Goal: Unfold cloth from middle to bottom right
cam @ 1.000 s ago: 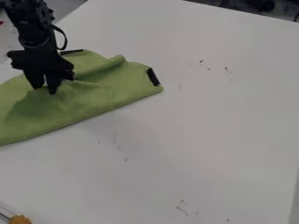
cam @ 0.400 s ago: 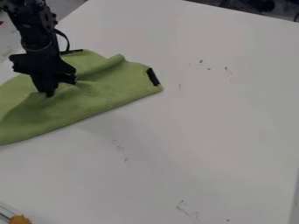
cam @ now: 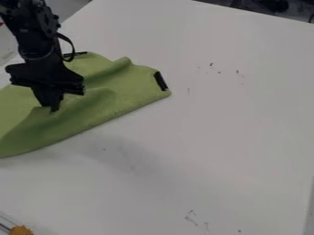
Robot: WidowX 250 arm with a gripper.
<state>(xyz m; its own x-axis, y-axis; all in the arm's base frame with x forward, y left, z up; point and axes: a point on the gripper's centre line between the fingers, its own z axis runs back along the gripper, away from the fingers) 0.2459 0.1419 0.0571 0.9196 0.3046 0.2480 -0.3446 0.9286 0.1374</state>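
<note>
Lying pinched beneath pincer: cloth

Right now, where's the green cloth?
In the camera view, the green cloth lies at the left on the white table, under the black gripper, which pinches its middle.

The cloth looks soft, matt and faintly fuzzy, while the counter appears smooth with a dull, low sheen.
</note>
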